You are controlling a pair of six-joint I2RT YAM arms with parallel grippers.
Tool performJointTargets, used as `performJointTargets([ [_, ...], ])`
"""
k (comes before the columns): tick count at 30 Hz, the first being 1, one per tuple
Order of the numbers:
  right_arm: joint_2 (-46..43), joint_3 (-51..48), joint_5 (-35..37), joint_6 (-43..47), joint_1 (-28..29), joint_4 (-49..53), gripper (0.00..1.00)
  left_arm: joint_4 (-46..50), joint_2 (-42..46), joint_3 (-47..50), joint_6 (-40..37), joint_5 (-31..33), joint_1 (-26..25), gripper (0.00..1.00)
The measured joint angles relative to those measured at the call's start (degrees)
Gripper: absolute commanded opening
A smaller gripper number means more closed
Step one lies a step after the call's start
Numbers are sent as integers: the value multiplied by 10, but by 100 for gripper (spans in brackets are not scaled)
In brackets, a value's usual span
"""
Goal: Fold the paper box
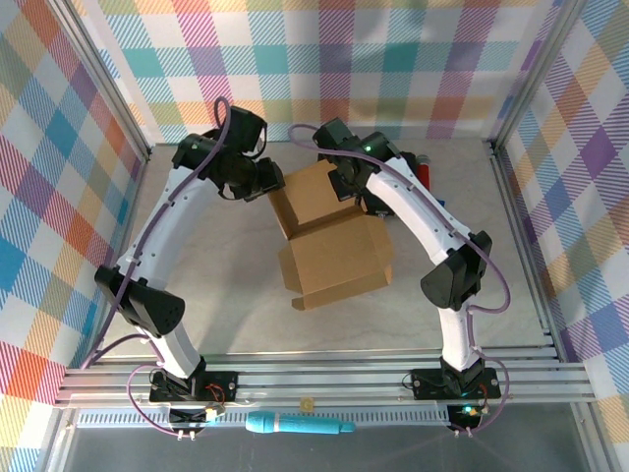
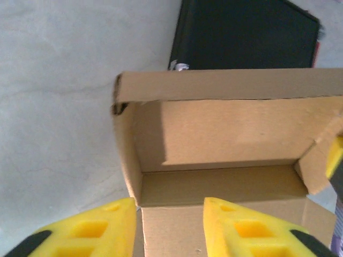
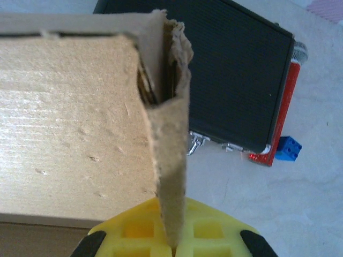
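Working from the left, the left tool point(image 2: 169, 210) hovers at the far-left corner of the paper box point(image 1: 334, 251). Its yellow fingers point(image 2: 94, 227) are parted, with nothing pinched between them. The box sits in the middle of the counter point(image 1: 216, 295) between the two arms, its walls partly raised into a shallow tray. On the right, the right tool point(image 3: 172, 219) is clenched on an upright flap at the box's corner, and the board's edge runs down between its pads.

To do this step well, I judge the right tool should hold its flap steady as an anchor. The left should press along a scored crease rather than mid-panel, so the wall turns over cleanly without buckling.

The cardboard is plain brown corrugated: matte, lightly dented, and frayed and layered at the pinched corner. Beyond it lies a black case point(image 3: 230, 69), ribbed and rectangular with a metal latch. Further right are a red object point(image 3: 278, 120) and a small blue studded block point(image 3: 288, 148) on the pale, faintly veined counter.
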State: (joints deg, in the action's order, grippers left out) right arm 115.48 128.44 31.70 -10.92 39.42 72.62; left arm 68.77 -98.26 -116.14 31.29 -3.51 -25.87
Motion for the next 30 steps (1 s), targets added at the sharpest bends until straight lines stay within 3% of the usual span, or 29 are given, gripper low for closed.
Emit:
performJointTargets([
  [7, -24, -71, -1, 62, 0, -61, 0, -74, 28, 64, -153, 61, -33, 46],
  [12, -55, -111, -2, 80, 0, -78, 0, -93, 37, 100, -184, 92, -45, 50],
  [22, -56, -74, 0, 58, -1, -53, 0, -156, 124, 285, -53, 98, -48, 53],
  [30, -54, -46, -6, 41, -1, -29, 0, -229, 114, 303, 10, 101, -48, 50],
])
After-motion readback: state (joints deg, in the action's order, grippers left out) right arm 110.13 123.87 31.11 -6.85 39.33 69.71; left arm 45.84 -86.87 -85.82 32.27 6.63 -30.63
